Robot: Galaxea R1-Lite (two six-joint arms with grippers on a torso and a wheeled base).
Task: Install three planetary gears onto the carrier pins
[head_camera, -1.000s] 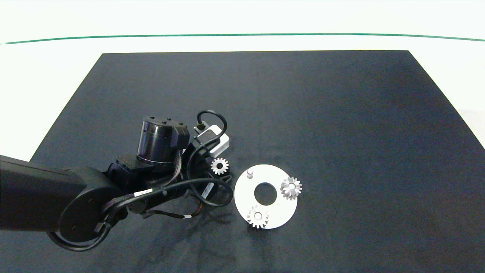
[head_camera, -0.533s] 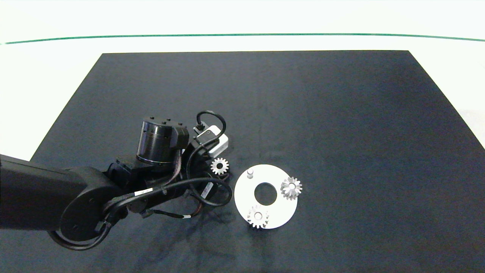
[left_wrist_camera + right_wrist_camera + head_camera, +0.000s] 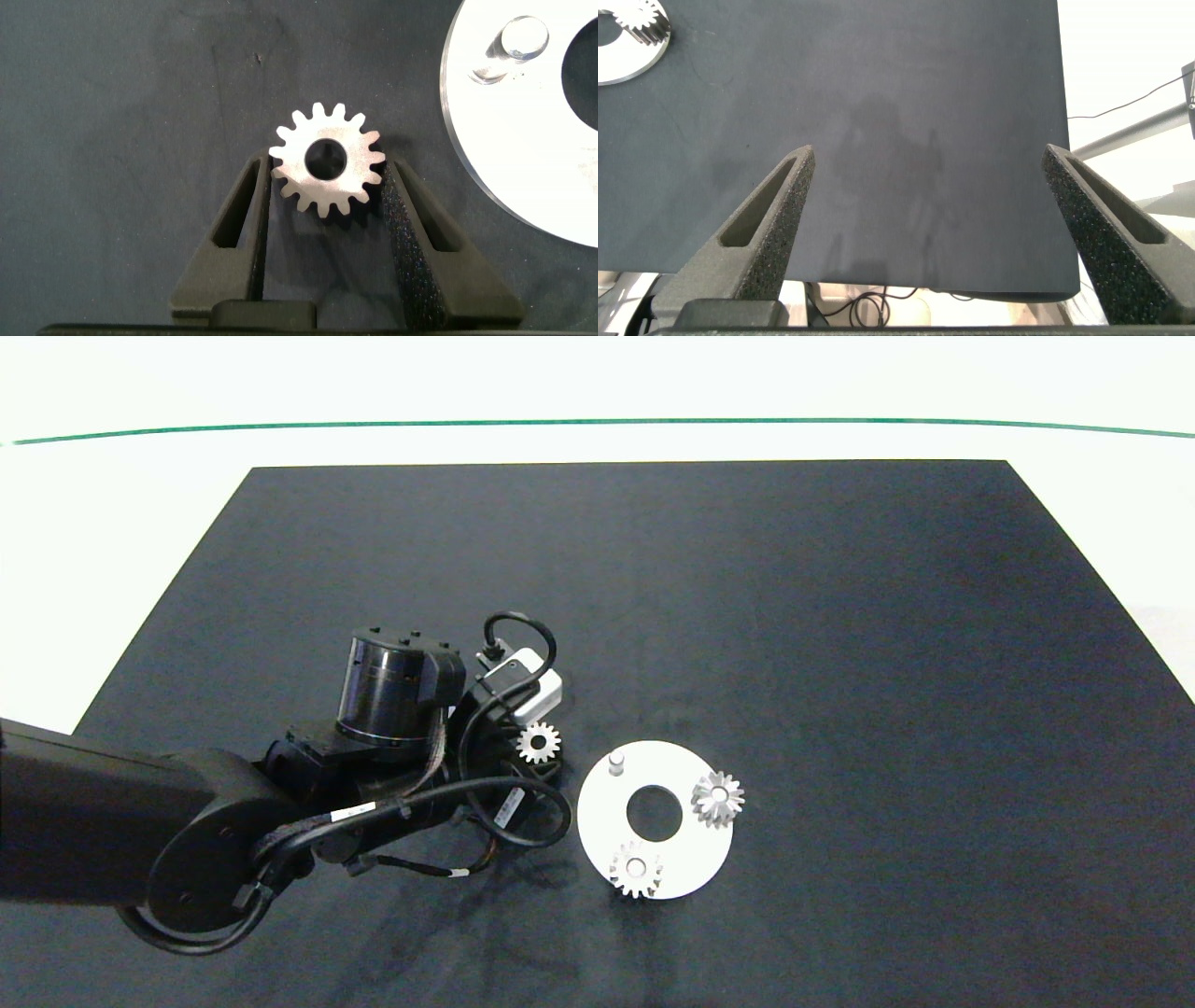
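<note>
Gears first, from the head view: two planetary gears already sit on the white disc [image 3: 597,821], one at its right edge [image 3: 718,798] and one at its near edge [image 3: 636,870], while the last carrier pin [image 3: 616,763] stands bare. The third gear [image 3: 539,743] has crept slightly away from the disc over the past second, along with the left arm's wrist, so the pick-up looks just secured, not yet carried over. The left gripper itself is hidden under the wrist here.

Left wrist view: the left gripper [image 3: 328,201] is clenched on that gear [image 3: 327,161], pads pressing opposite teeth; the bare pin [image 3: 521,38] lies nearby. Whether the gear has left the black mat [image 3: 121,121] is hard to make out.

Right wrist view: the right gripper [image 3: 929,201] hangs spread wide and empty near the mat's edge, out of the head view.
</note>
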